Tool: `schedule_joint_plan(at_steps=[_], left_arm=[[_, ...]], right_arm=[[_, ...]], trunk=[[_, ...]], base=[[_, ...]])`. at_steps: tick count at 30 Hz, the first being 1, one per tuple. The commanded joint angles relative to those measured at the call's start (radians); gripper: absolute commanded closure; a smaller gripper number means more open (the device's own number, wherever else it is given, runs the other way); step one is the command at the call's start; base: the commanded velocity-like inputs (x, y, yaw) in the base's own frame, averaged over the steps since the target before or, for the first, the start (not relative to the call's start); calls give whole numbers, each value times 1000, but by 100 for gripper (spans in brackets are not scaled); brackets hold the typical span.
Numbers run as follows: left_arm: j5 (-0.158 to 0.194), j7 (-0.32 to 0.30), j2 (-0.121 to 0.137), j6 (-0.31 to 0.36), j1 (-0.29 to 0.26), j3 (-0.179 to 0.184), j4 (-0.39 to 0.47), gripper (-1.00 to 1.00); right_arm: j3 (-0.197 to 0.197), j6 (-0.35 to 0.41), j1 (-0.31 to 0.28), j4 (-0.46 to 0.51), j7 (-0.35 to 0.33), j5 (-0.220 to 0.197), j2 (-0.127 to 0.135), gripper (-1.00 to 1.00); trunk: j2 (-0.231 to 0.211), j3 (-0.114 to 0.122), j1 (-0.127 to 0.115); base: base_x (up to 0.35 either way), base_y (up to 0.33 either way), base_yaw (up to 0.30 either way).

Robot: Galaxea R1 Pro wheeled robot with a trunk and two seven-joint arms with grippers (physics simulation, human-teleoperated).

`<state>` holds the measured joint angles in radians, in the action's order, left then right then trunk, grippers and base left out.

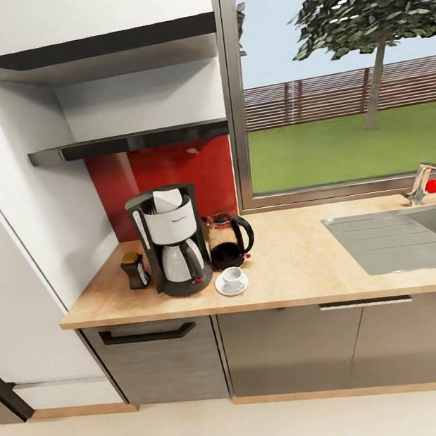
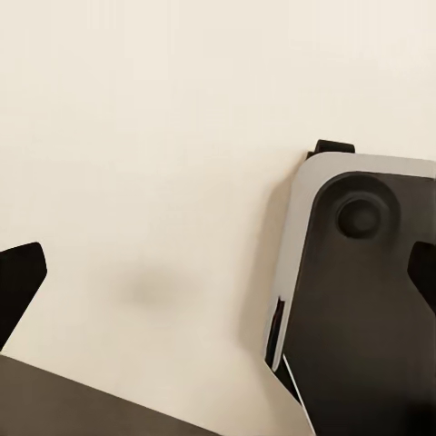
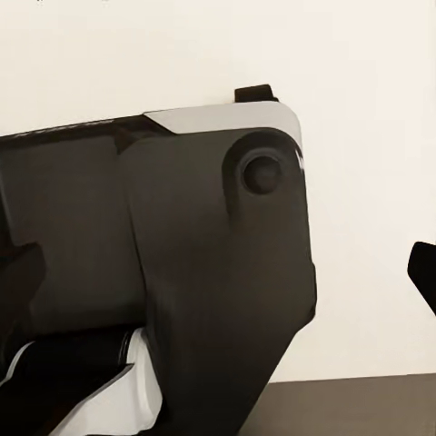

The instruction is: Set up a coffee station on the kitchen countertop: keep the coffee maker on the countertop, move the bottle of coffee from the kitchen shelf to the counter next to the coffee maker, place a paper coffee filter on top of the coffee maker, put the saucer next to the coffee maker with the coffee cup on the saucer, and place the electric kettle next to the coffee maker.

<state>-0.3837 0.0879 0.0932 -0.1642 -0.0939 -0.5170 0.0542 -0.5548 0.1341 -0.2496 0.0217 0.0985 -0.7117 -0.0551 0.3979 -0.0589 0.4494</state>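
"Which step were you on?"

"None, I judged: the coffee maker (image 1: 171, 242) stood upright on the surface (image 1: 304, 260), spine vertical, front facing me. The bottle of coffee (image 1: 135, 270), kettle (image 1: 227, 239) and cup (image 1: 233, 277) on its saucer (image 1: 231, 286) sat beside it, filter (image 1: 167, 199) on top."

"Your tools?"

"Both wrist cameras faced the floor and my base; I couldn't tell whether either tool was spread. Next: only checking."

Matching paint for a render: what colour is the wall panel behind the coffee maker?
Red, glossy; the wall panel shows best in the head view, behind the coffee maker.
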Motion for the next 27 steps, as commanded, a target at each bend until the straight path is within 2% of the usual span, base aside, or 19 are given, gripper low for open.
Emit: schedule_joint_plan(at_steps=[1, 5, 12, 16, 19, 21, 23, 24, 25, 27], left_arm=[[-11, 4, 0, -5, -1, -6, -2, -100], [-11, 4, 0, -5, -1, -7, -2, -100], [-11, 4, 0, -5, -1, -8, -3, -100], [-10, 4, 1, -5, -1, -7, -9, -100], [-8, 4, 2, -5, -1, -7, -12, -100], [-8, 4, 2, -5, -1, -7, -12, -100], [-8, 4, 2, -5, -1, -7, -13, -100], [-8, 5, 2, -5, -1, -7, -13, -100], [-8, 5, 2, -5, -1, -8, -13, -100], [-8, 5, 2, -5, -1, -8, -13, -100]], right_arm=[[-8, 5, 0, 3, 6, -8, 1, -100], [-8, -11, 0, 8, 6, -12, 7, -100], [-8, -102, -1, 8, 6, -11, 8, -100], [-9, -114, 0, 8, 6, -12, 9, -100], [-9, -116, 0, 8, 6, 4, 4, -100], [-6, -117, 0, 9, 6, 51, 1, -100], [19, -116, 0, 9, 6, 139, 0, -100], [55, -116, 0, 8, 6, 195, -1, -100], [107, -116, 0, 8, 6, 254, -1, -100], [246, -117, 0, 8, 6, 381, -1, -100]], trunk=[[2, -2, 1], [2, -2, 1], [2, -2, 1], [2, -2, 1], [2, -2, 1], [2, -2, 1], [2, -2, 1], [2, -2, 1], [2, -2, 1], [2, -2, 1]], base=[[0, 0, 0], [0, 0, 0], [0, 0, 0], [0, 0, 0], [0, 0, 0], [0, 0, 0], [0, 0, 0], [0, 0, 0], [0, 0, 0], [0, 0, 0]])
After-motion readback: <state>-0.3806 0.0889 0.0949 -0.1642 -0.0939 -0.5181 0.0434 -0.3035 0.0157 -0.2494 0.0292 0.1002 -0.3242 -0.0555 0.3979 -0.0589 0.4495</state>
